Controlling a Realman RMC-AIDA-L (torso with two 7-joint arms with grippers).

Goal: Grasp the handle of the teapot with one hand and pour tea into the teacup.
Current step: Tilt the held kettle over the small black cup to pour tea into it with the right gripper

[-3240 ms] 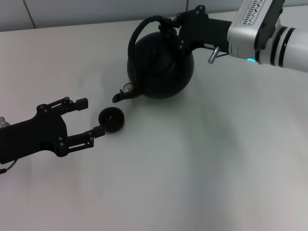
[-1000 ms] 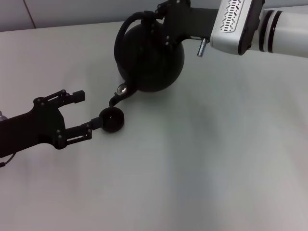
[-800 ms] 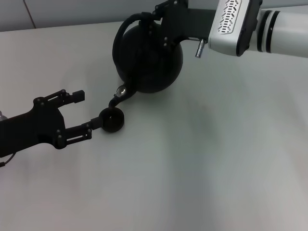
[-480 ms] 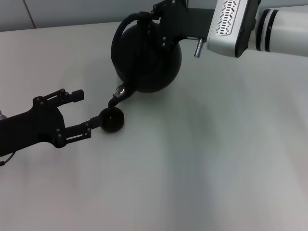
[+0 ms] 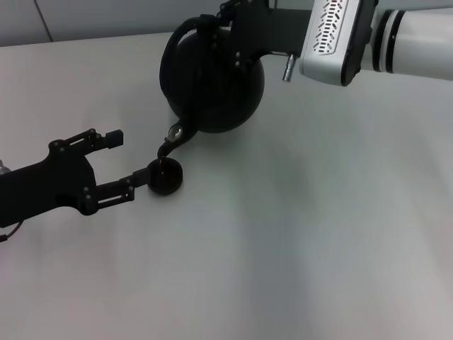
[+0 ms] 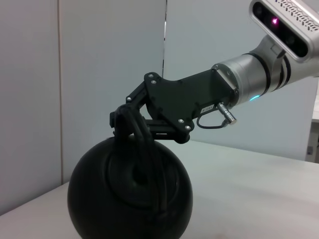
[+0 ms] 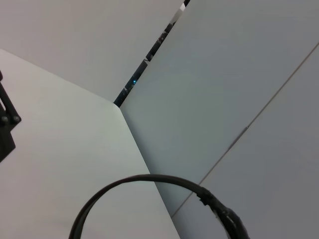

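My right gripper [image 5: 225, 28], jaws pinching the handle [image 5: 185, 27], tilts the teapot [image 5: 212, 85]; its spout hangs directly over the teacup [image 5: 164, 177], my left gripper [image 5: 129, 161] beside the cup, jaws spread.

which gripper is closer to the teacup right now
Left. The left gripper is beside the teacup, one finger at its rim. The right gripper is farther back, clamped on the teapot handle.
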